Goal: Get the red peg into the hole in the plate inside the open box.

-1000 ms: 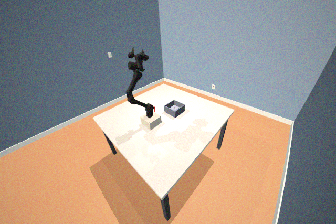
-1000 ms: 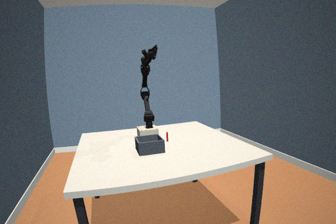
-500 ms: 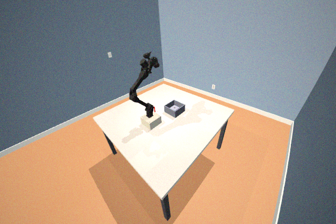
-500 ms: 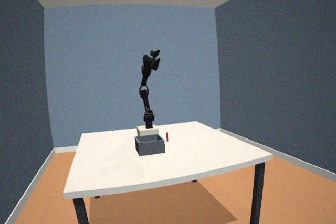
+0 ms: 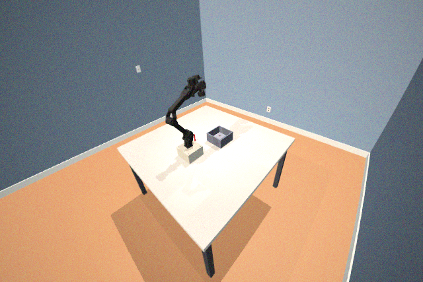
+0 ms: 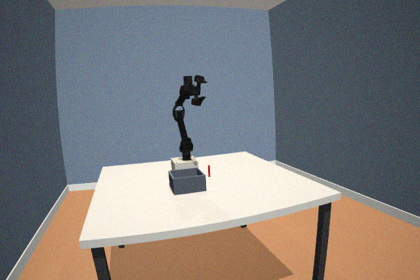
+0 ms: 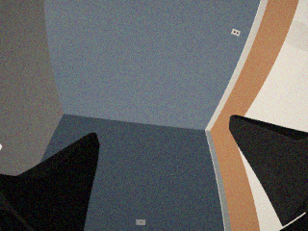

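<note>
The red peg (image 5: 194,137) (image 6: 209,170) stands upright on the table, beside the arm's base and apart from the box. In the top view the arm partly overlaps it. The open grey box (image 5: 227,139) (image 6: 189,185) sits on the table. A pale plate (image 5: 223,135) with a small dark reddish spot shows at its bottom in the top view; the box walls hide it in the exterior view. My gripper (image 6: 205,89) (image 7: 166,131) is wide open and empty, high above the table, peg and box, and points sideways. Neither peg nor box shows in the wrist view.
The white table (image 5: 218,183) (image 6: 264,195) carries the arm's pale base block (image 5: 195,154) (image 6: 183,164), which stands behind the box in the exterior view. Blue walls surround the table. The wrist view shows walls, a strip of floor and part of the table at the right.
</note>
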Robot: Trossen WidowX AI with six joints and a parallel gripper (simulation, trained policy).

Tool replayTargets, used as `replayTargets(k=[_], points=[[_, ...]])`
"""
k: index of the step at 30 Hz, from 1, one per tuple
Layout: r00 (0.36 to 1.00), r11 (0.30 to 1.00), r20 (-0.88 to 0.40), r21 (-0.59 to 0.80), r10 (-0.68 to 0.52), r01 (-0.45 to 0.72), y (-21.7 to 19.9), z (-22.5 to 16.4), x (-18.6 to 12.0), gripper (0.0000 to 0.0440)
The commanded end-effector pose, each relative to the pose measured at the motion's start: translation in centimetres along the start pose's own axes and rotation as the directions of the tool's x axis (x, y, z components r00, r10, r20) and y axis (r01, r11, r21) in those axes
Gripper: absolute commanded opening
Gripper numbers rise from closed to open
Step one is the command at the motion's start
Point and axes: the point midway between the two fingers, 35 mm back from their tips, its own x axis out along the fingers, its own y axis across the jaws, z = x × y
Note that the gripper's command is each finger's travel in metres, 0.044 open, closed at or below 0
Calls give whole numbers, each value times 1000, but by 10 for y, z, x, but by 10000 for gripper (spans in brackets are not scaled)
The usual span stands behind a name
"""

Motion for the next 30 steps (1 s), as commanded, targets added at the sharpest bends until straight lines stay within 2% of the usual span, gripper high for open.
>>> replayTargets(k=[1,8,15,22,30], points=[[994,994,-21,18,-106,107,-29,-7,9,440],[939,941,-87,39,-332,336,-90,-26,18,440],[828,837,-159,19,-537,547,-146,-50,15,440],[668,692,-224,-40,-710,721,-196,-75,0,440],[438,488,-276,-143,-855,861,-244,-102,-27,440]])
